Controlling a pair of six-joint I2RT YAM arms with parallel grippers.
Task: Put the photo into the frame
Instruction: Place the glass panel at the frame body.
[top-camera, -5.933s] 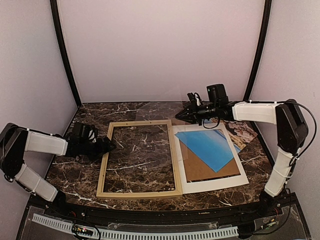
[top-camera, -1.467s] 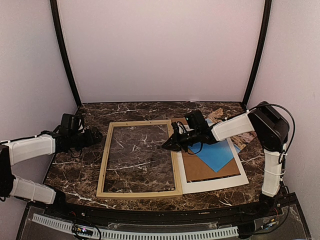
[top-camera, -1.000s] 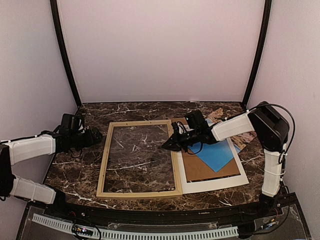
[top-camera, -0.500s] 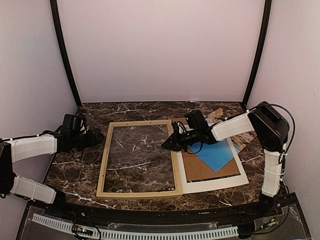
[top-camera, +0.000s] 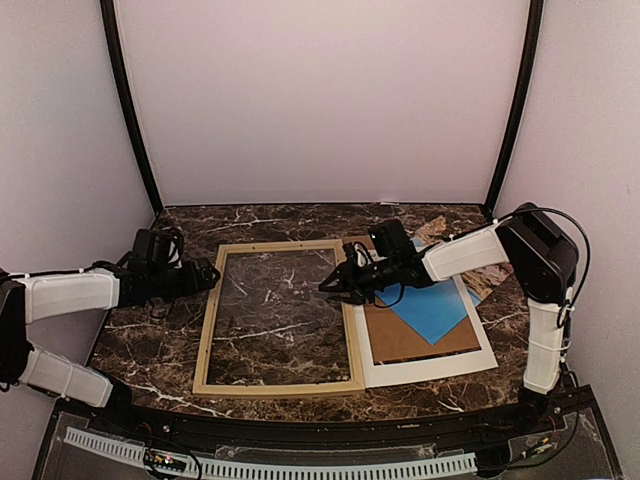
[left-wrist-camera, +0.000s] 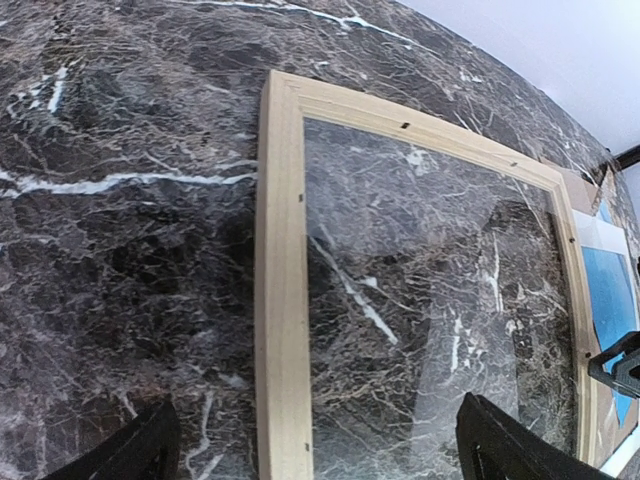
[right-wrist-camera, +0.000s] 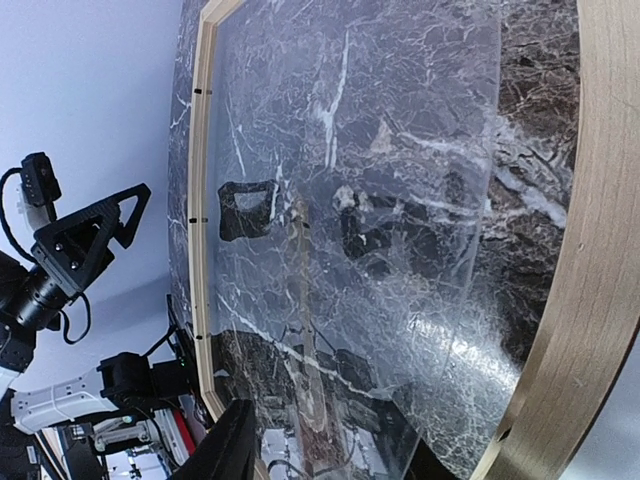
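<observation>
Your right claw, spread unclear, is hovering over the upper right rail of the thin light-wood rectangular frame. Your left claw is gaping wide. The paper beach photo is lying middle right, outside it.

This is a robotics lab test cell, not a lived-in room. Two white-and-black robot arms, the left arm and the right arm, are mounted at the near edge of a dark marble-patterned tabletop. The tabletop is boxed in by plain pale walls, with black curved poles at the back corners. A white slotted cable duct runs along the front, below a black curved rail, with wiring tucked beside it.
</observation>
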